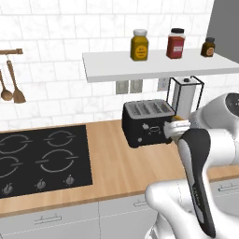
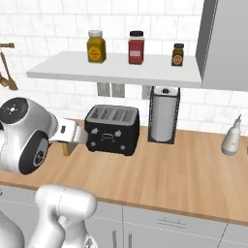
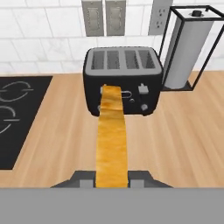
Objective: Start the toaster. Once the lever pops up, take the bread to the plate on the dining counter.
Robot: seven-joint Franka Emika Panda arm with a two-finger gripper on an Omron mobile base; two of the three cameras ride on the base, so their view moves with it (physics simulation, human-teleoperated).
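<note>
Tool clamped edge-on around golden-brown toasted bread slice, held above light-wood counter just in front of black boxy four-slot toaster.

We see the toaster in the upper middle of the hand view, black and boxy, grey slots on top, small pale controls on its near face; it stands upright on the wood worktop; the bread, golden-brown here, runs edge-on from the bottom centre up toward the toaster's front, clamped at its lower end.
</note>
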